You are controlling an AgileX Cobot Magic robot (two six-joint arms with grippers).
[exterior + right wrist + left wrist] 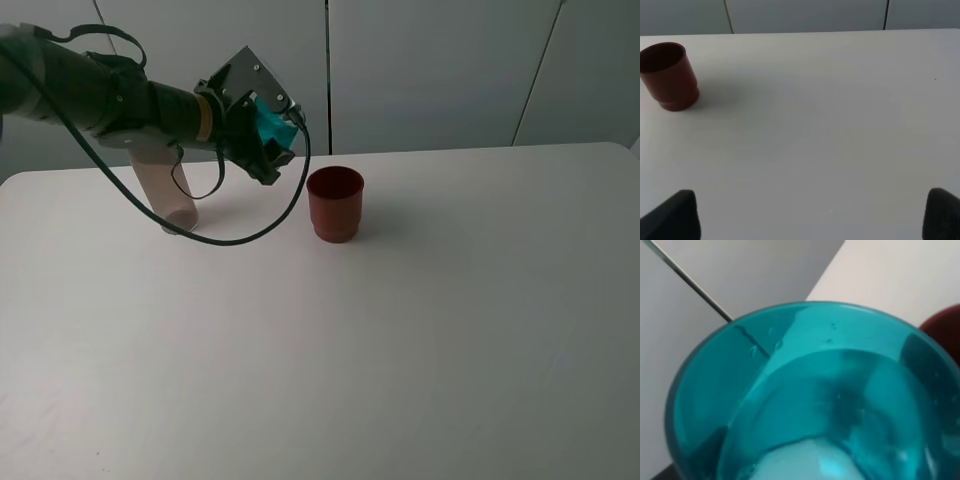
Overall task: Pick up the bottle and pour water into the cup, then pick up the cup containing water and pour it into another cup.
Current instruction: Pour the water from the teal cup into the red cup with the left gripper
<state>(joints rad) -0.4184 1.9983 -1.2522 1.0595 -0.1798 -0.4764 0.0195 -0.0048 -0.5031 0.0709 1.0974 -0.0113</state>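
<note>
the left gripper (264, 140) is clamping the teal cup (273, 124) by its smooth sidewall; it is likely handling light, slick, sloshy. the right gripper (810, 217) is sitting spread apart.

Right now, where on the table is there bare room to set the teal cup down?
The table is bare everywhere right of the red cup, and along the wide front strip near the camera. The back left is crowded: the left pincer holds the teal cup aloft between the bottle and the red cup.
</note>
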